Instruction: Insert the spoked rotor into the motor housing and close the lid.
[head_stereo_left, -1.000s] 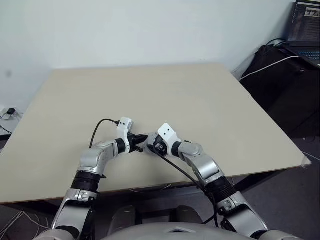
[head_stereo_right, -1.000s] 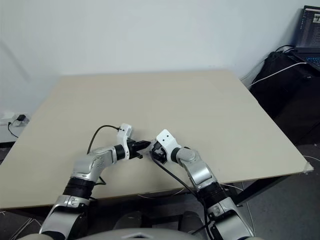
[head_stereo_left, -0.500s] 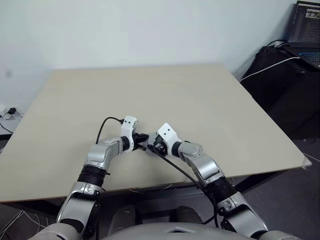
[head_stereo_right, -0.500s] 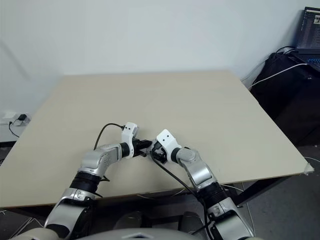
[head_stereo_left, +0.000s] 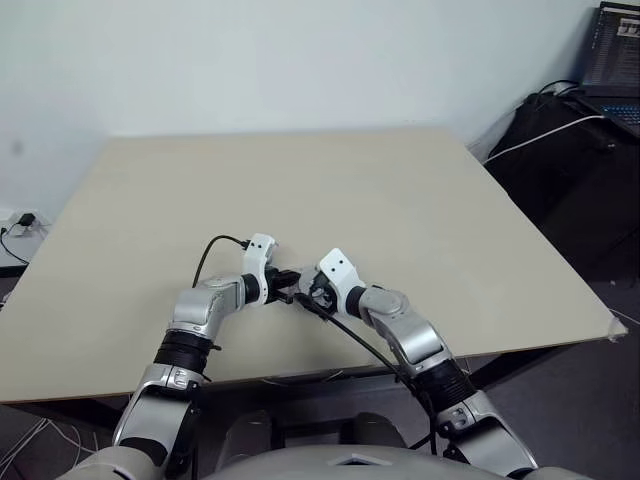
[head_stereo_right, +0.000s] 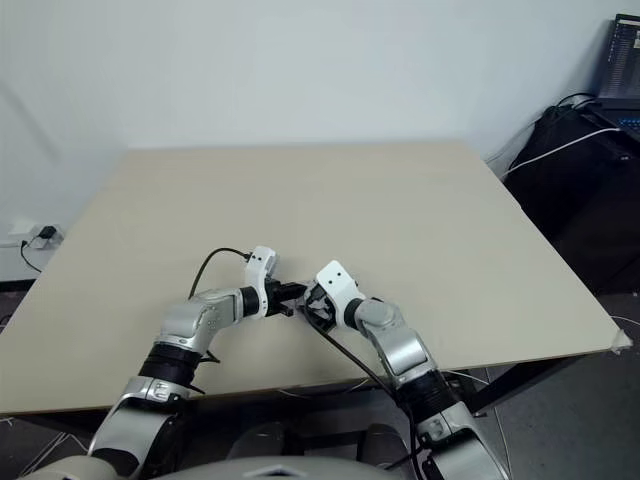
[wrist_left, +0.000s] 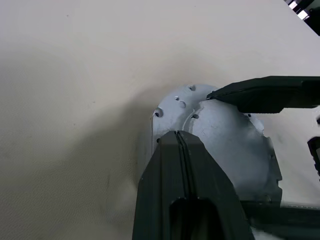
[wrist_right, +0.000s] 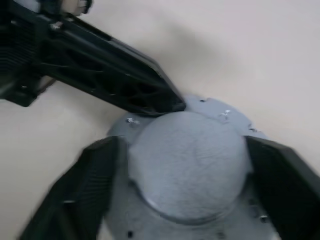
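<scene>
Lid (wrist_right: 187, 165): grey dome up on the table (head_stereo_left: 400, 200), straddled by the right gripper (wrist_right: 187, 200), now spread wider; left gripper (wrist_left: 182, 145), pressed shut, tip on the lid as before.

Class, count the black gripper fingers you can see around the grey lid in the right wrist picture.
3. Two of the right gripper stand on opposite sides of the lid; the left gripper, shut, rests its tip on the lid's far edge.

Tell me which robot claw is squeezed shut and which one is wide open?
The left claw is shut, its tip pressing on the grey lid. The right claw is wide open, one finger on each side of the lid's raised centre.
</scene>
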